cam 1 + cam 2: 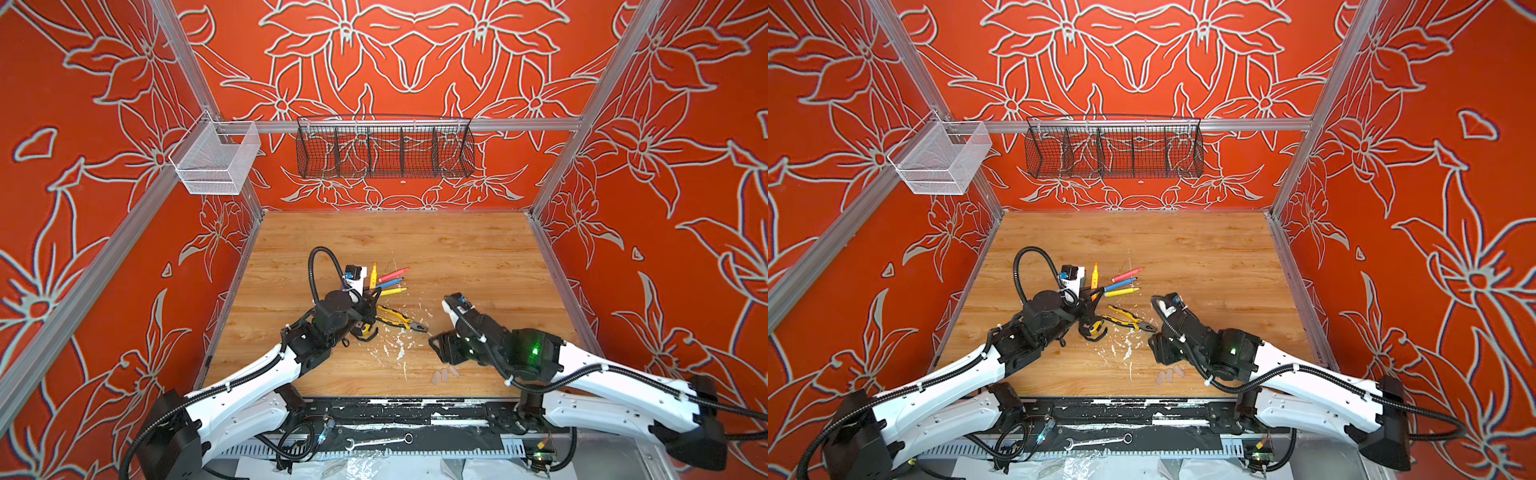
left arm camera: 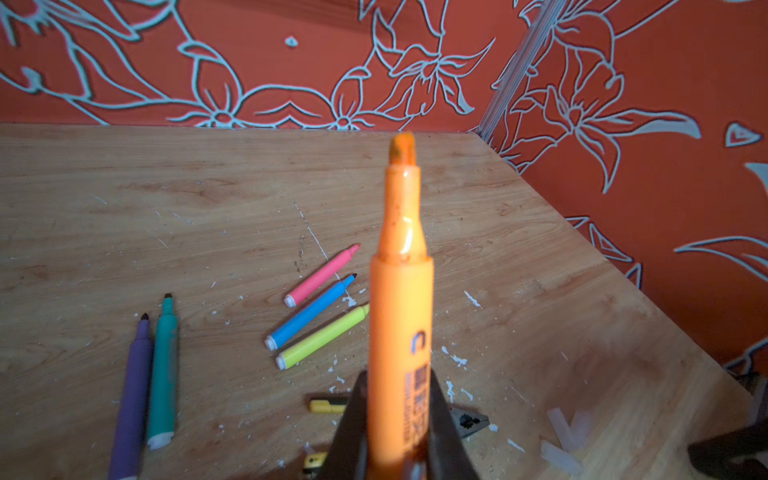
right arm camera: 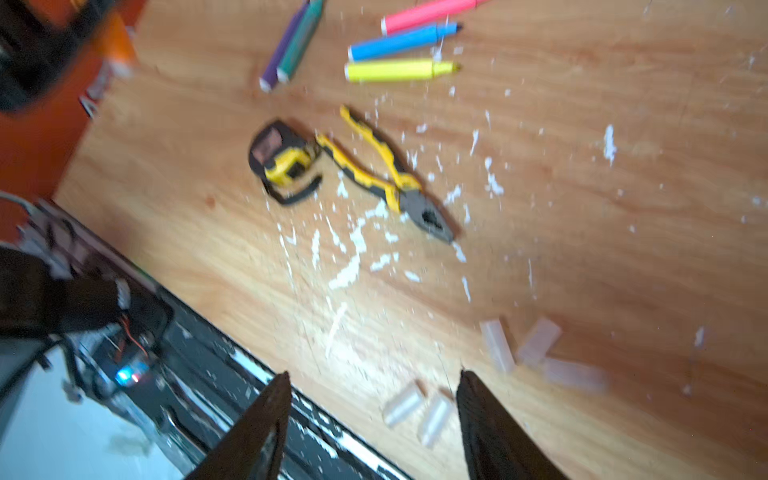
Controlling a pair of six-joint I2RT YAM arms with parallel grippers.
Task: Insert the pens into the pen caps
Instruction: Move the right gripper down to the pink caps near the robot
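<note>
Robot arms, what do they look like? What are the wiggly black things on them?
The left arm and right arm have smooth white shells and chunky black joints. The wiggly things are ribbed black cable hoses, tied on with white ties. A green light glows on the right arm. The left end effector and right end effector each have two dark tapering fingers.

Pink, blue and yellow pens (image 1: 390, 283) near pliers (image 1: 401, 319) on wooden table (image 1: 457, 257)
</note>
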